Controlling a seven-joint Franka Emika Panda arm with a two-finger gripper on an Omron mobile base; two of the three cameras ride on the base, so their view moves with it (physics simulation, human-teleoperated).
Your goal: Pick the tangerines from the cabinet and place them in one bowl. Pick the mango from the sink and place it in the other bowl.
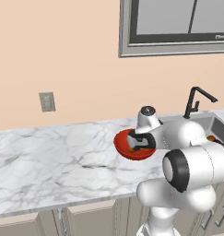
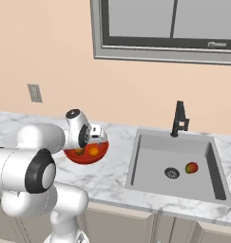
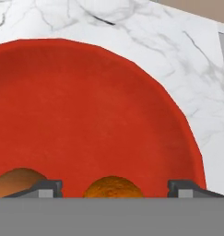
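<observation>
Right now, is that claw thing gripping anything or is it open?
Gripper: open, holding nothing; its fingertips stand wide apart over the red bowl, with a tangerine lying loose between them.

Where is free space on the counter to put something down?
The marble counter is bare from the red bowl leftward, below the wall outlet. A narrower bare strip lies between bowl and sink. The gripper crowds the bowl, which holds two tangerines.

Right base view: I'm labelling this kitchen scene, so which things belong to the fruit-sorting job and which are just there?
Job things:
- red bowl
- tangerines
- mango
- sink
- claw, open over the bowl

Just there:
- faucet
- wall outlet
- window
</observation>
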